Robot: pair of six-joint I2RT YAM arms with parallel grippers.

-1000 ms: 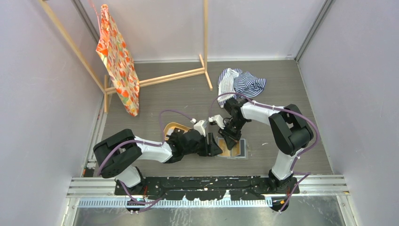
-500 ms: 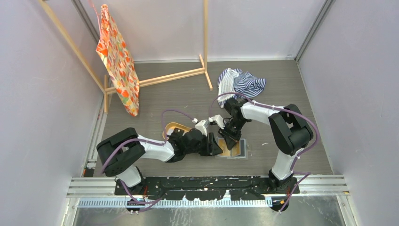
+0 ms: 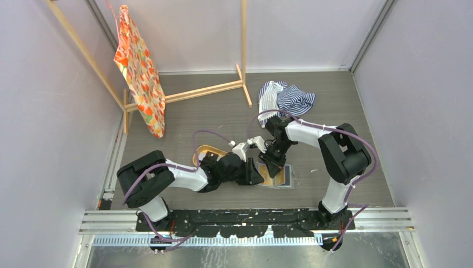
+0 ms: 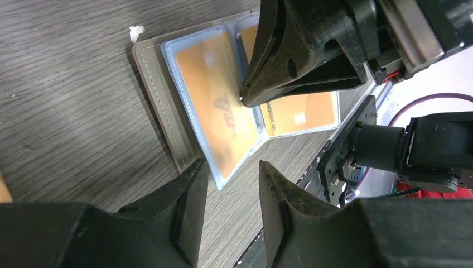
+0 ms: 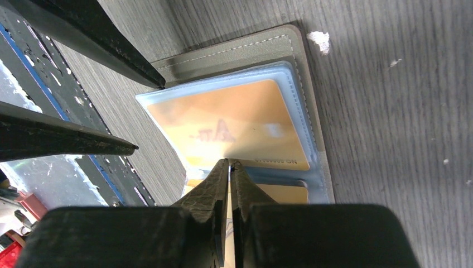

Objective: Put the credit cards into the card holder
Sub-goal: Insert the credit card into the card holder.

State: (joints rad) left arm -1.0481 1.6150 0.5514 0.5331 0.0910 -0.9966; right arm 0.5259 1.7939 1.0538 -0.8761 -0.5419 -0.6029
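With my right fingers [image 5: 219, 181] pressed together on the orange card [image 5: 234, 120] in the open card holder [image 5: 234, 58] and left fingers [image 4: 187, 206] spread beside, I judge it needs nudging fully home.

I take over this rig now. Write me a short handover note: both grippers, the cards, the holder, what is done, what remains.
Left gripper: open, tips at a corner of a clear sleeve.
Right gripper: shut, tips down at the fold between the sleeves.
Card holder: lies open on the table.
Done: two orange cards sit in its sleeves.
Left: I cannot see any loose card; the left arm hides most of the orange tray.
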